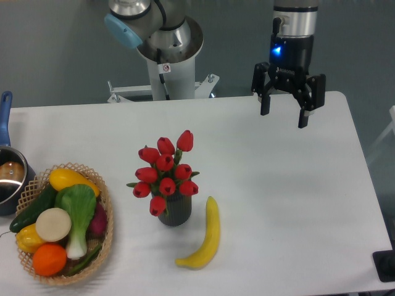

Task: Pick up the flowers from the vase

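Flowers [165,175] in the vase [175,211], gripper [284,115] apart and empty.
The blooms hide most of the vase; a pot [8,174] is cut off at the left edge, its contents unclear. The vase stands mid-table with a banana [205,237] just beside it on the right. A basket [102,237] at the left holds fruit and vegetables. The gripper hangs over the far right of the table [296,197], pointing down, fingers spread wide.
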